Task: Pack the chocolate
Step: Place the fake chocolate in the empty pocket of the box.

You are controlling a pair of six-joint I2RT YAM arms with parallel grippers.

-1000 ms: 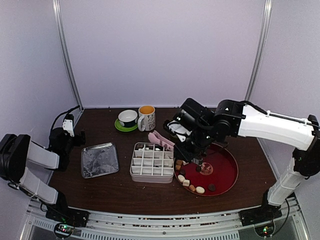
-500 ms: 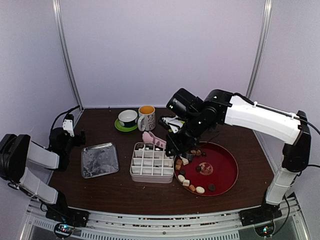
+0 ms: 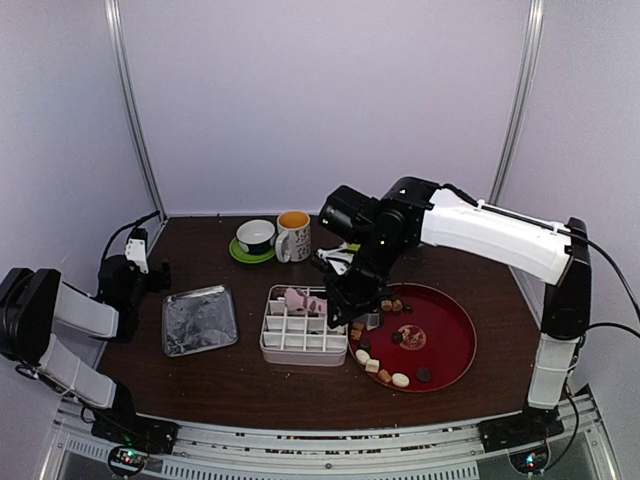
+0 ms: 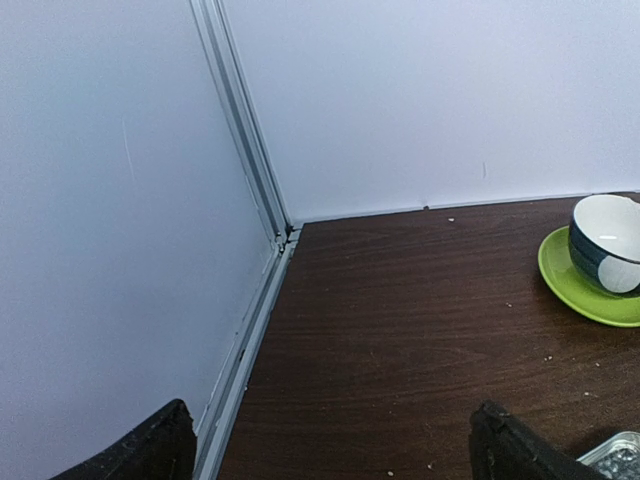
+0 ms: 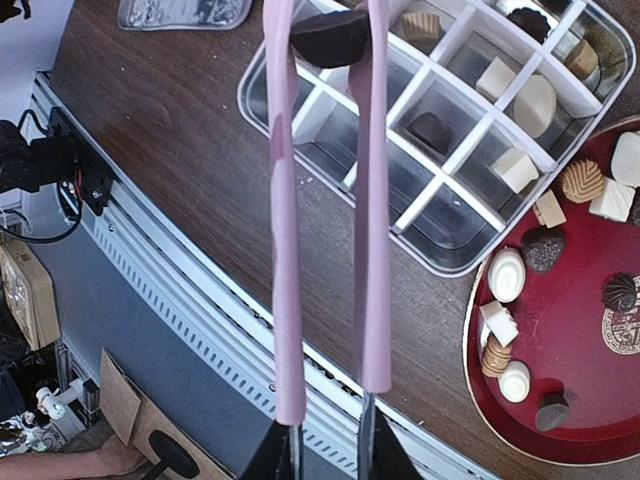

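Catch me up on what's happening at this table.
The right gripper is clamped on long pink tongs, which pinch a dark brown chocolate piece above the white gridded metal tin. Several of its compartments already hold chocolates; more lie on the round red tray beside it. The left gripper hangs open off to the left, holding nothing.

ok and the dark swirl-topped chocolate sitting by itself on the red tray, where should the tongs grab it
Probably by its low round sides, coming straight down from above. The swirl-topped chocolate sits upright and alone on the flat floor of the red tray, so the pink tongs should have bare floor for both tips. Its ridged dome top offers nothing to pinch.
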